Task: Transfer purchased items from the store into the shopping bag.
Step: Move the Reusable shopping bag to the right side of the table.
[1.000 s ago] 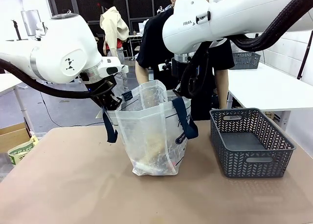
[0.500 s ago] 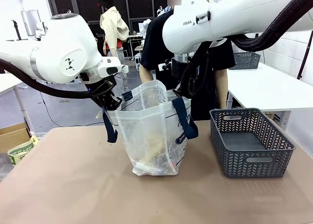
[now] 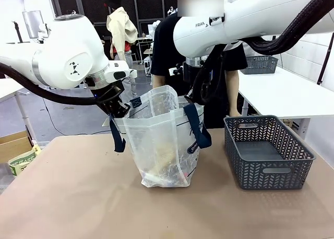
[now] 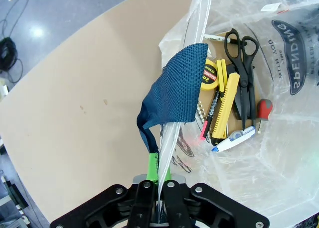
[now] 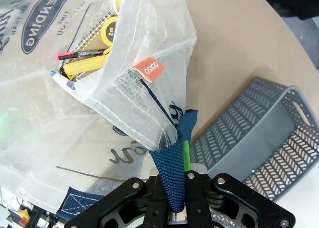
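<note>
Grips the shopping bag from both sides. With the left end effector, clenched on a navy strap handle together with a fold of the translucent wall, both pinched between the green pads. With the right end effector, likewise clenched, on the opposite navy strap, a green pad just showing beside it. Holds the bag upright on the desk, mouth spread between the two end effectors, base below both of them.

Beyond the left end effector's fingertips, down inside the bag, the purchased items: black scissors, a yellow tape measure, a yellow utility knife, a pen with a pink tip, a white-and-blue marker-like piece and a red-handled piece, lying close together, several touching.

Ahead of the right end effector, an orange tag on the bag's rim. Past the strap and lower, the store: a grey lattice basket on the desk, near the bag, on the outer side of the right end effector and apart from it.

Behind both end effectors, across the desk, a person in a dark top.
</note>
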`<state>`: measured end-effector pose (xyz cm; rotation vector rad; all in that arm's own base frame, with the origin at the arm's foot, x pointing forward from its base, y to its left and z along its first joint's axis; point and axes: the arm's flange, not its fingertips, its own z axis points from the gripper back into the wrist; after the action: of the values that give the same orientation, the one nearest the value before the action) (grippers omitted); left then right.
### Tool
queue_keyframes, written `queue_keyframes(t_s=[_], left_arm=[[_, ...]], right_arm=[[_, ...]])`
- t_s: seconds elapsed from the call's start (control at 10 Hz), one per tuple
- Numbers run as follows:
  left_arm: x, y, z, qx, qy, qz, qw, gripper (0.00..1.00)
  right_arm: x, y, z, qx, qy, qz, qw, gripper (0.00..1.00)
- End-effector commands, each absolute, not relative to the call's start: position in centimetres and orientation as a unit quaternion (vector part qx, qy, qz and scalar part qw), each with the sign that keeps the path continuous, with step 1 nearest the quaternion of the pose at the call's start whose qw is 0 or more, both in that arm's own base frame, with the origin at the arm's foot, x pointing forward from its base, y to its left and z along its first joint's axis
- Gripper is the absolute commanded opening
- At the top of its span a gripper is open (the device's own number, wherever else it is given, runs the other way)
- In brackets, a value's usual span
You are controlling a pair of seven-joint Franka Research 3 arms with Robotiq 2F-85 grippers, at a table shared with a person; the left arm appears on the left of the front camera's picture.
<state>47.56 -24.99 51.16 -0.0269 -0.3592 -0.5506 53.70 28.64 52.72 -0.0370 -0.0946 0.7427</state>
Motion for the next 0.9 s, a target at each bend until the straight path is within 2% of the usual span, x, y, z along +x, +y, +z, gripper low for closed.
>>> queue_keyframes(t_s=[0.0,0.8], left_arm=[[47.56,-24.94,51.17,-0.013,-0.176,-0.270,0.946,0.00],[47.56,-24.94,51.17,-0.013,-0.176,-0.270,0.946,0.00]], right_arm=[[53.72,28.61,52.72,-0.018,-0.047,0.362,0.931,0.00],[53.72,28.61,52.72,-0.018,-0.047,0.362,0.931,0.00]])
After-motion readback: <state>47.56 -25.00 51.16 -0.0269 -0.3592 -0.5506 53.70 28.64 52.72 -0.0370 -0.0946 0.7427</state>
